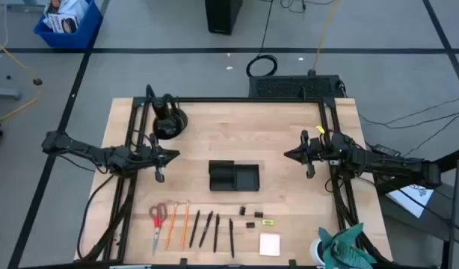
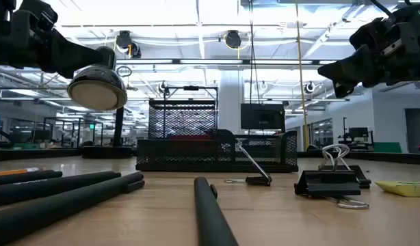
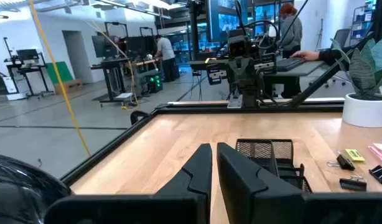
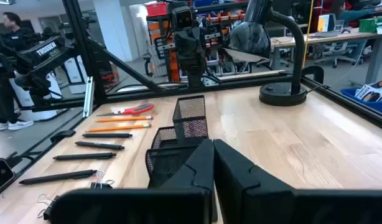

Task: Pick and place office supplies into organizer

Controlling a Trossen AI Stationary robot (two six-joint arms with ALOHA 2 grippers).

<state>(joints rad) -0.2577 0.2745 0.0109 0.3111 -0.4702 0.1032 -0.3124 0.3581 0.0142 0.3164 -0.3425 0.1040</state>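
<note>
**Both arms hang above the table, organizer at its middle, supplies along the near edge**

While the wooden table [image 1: 237, 142] carries everything, the two dark arms hover over it from opposite side edges. The left gripper [image 1: 170, 156] sits above the left part of the table with its fingers [image 3: 197, 171] pressed almost together, holding nothing. The right gripper [image 1: 289, 155] faces it from the right side, its fingers [image 4: 200, 165] fully closed and empty.

Near the far left corner stands a black desk lamp [image 1: 168, 119] on a round base. At the near right corner stands a green-leaved plant in a white pot.

The organizer [image 1: 233, 176], a black mesh tray, rests at the middle of the table between the two grippers, its long axis running parallel to the near edge.

Along the near edge the supplies lie in a row. Toward the near left corner are the red-handled scissors [image 1: 158, 224], long axis running from near edge to far edge, handles toward the far edge. Just beside them lie two orange pencils [image 1: 179, 224], roughly parallel to the scissors. Next come the black pens [image 1: 211, 230], also lengthwise from near to far and slightly fanned. A square pink notepad [image 1: 270, 243] lies close to the near edge, right of the pens. Between it and the organizer are small black clips [image 1: 248, 214] and a yellow-green piece [image 1: 267, 221].
</note>
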